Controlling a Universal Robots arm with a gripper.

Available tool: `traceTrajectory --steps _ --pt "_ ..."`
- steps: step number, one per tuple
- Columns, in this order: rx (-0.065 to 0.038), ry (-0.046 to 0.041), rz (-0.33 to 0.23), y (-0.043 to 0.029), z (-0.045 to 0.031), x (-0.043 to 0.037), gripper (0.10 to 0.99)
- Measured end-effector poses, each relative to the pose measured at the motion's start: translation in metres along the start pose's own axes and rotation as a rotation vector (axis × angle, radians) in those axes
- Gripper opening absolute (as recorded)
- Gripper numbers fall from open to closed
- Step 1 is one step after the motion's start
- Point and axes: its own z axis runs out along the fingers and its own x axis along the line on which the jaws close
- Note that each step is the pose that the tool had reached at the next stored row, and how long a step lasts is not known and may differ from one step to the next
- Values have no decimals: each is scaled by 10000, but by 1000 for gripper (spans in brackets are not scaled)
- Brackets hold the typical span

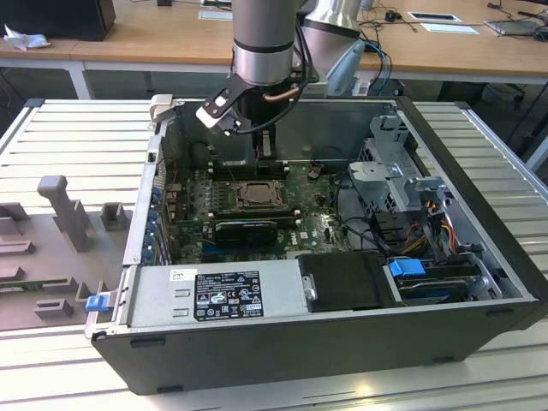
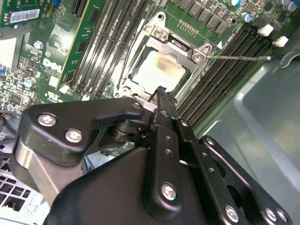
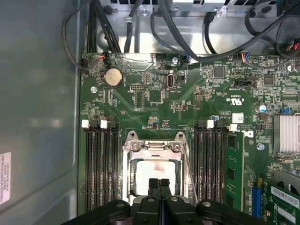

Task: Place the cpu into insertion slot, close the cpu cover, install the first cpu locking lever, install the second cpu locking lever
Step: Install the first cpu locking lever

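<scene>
Black gripper (image 3: 160, 183) linkage sits close up in the first wrist view. Jaws clenched tip to tip, grasping nothing, with the tips over one edge of the cpu cover's window. Contact or a gap: cannot tell. Probably clenched to serve as one blunt pusher rather than a pincer.

Small pale silver-beige square cpu (image 3: 151, 169) lies flat and seated, showing through the window of the cpu cover (image 3: 152, 146), a square silver metal frame plate folded down over it. Insertion slot is beneath both and can't be made out separately. My guess is that the lowered cover pins the chip's rim.

Thin steel wire lever (image 2: 239, 57) angles away from the cover's corner, apparently unlatched.

Long black memory slots (image 3: 101, 168) flank the cover on two sides, on a green motherboard (image 3: 154, 93). Board lies in an open dark-grey computer case (image 1: 342, 342), tipped on its side on a ribbed pale metal table (image 1: 77, 137). Wooden desks (image 1: 154, 43) stand beyond.
</scene>
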Motion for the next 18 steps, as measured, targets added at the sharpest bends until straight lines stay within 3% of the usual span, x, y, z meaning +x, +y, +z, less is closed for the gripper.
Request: traceTrajectory --steps 2,6,9,18 --pt "0 1 1 1 -25 1 106" --pt "4 0 10 10 -202 4 106" --pt "9 2 -4 12 -238 5 106" --pt "57 91 -1998 12 -237 5 106"
